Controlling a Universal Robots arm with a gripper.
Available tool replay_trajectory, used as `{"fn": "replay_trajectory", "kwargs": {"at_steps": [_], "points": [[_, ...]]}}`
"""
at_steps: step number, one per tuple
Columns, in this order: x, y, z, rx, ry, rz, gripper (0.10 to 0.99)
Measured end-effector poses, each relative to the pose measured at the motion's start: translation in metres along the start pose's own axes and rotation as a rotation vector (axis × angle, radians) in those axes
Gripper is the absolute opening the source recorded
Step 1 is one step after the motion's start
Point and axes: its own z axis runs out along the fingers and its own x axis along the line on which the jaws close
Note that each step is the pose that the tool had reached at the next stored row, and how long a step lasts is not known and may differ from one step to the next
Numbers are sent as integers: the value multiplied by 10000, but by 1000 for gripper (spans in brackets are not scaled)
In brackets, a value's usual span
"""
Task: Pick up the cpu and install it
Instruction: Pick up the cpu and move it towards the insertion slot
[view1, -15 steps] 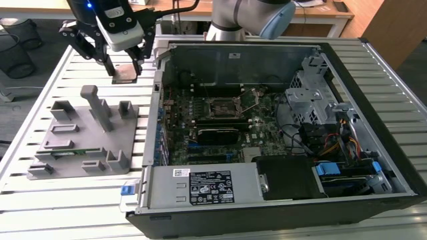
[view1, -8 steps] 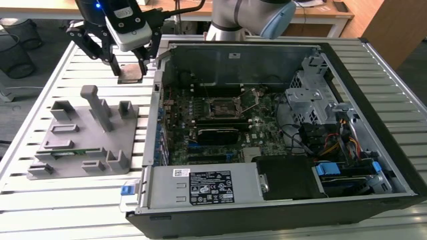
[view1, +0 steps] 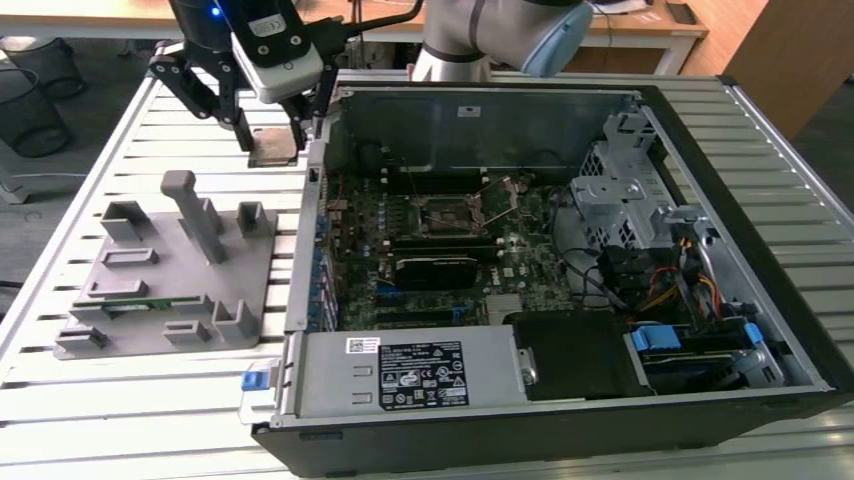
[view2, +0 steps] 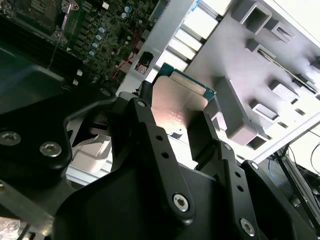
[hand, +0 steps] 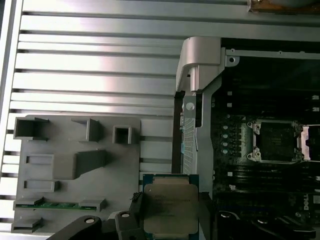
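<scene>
- Currently the cpu (hand: 170, 205) lies flat, approx level w/ the table (view1: 174, 130), its silvery metal top facing up at the camera in the first wrist view. It's square, so no long axis to tell.
- Gripper (view1: 278, 143) is clamped on the cpu: 2 black fingers (view2: 150, 130) pinch it at opposite edges, seen in both wrist views.
- Cpu hangs over the table, just beside the outer wall of the case (view1: 310, 250), toward the far end in the exterior view, btwn the holder and the case.
- Arm (view1: 467, 35) comes in from the far side, and the gripper points about straight down.
- Grey holder (view1: 200, 300) sits on the table at the exterior view's left. It has several pockets and posts, and a narrow green strip (hand: 60, 205) lies in 1 slot along its edge.
- Case is open on top w/ the mobo (view1: 521, 270) inside. The black socket (hand: 275, 142) w/ its metal frame sits on it, well apart from the cpu.
</scene>
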Motion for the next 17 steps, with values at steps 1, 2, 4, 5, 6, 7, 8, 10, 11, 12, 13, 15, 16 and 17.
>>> {"fn": "replay_trajectory", "kwargs": {"at_steps": [1,2,4,5,6,7,8,10,11,12,13,15,16,17], "points": [[-14,0,0,-2,0,0,525],[-29,-1,0,-4,0,0,525],[-57,-2,-1,-7,0,0,525],[-71,-2,-1,-8,0,0,525],[-86,-2,-1,-10,0,0,525],[-101,-3,-1,-11,0,0,525],[-115,-4,-2,-11,0,0,525],[-143,-4,-2,-14,0,-1,525],[-157,-5,-2,-14,0,0,525],[-170,-5,-2,-15,0,0,525],[-183,-5,-3,-15,0,0,525],[-211,-6,-3,-16,0,0,525],[-223,-6,-3,-16,0,1,525],[-236,-7,-3,-16,0,1,525]]}}
